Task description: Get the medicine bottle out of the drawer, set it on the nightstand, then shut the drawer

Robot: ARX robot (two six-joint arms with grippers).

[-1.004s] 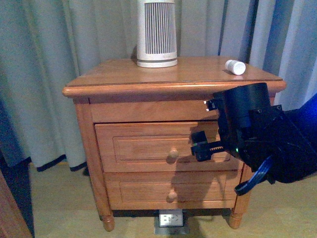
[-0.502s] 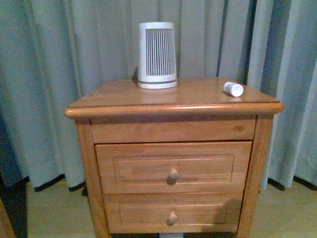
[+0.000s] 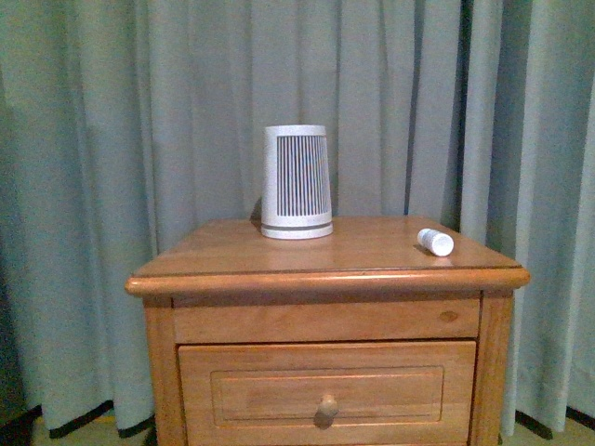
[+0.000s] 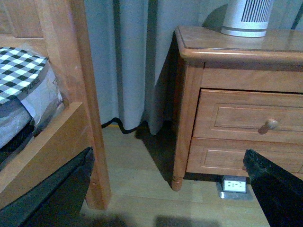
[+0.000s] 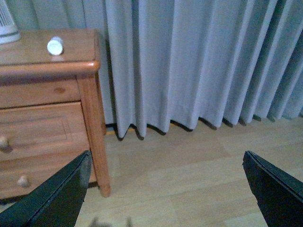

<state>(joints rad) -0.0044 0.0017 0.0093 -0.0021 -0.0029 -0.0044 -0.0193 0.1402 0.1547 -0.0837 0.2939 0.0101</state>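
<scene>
A honey-brown wooden nightstand [image 3: 232, 255] stands before pale grey curtains [image 3: 139, 111], and the small white medicine bottle [image 3: 435, 242] lies on its side near the right edge of the top, well apart from a tall white ribbed appliance [image 3: 297, 182] standing upright at the back. The top drawer [image 3: 325, 395] sits closed, flush with the cabinet front, its round knob [image 3: 326, 406] centred. Both grippers hang away from the furniture with fingers spread wide and nothing between them, the left gripper [image 4: 165, 189] over the floor beside a wooden bed frame [image 4: 71, 71] and the right gripper [image 5: 165, 189] over bare floorboards [image 5: 189, 179].
</scene>
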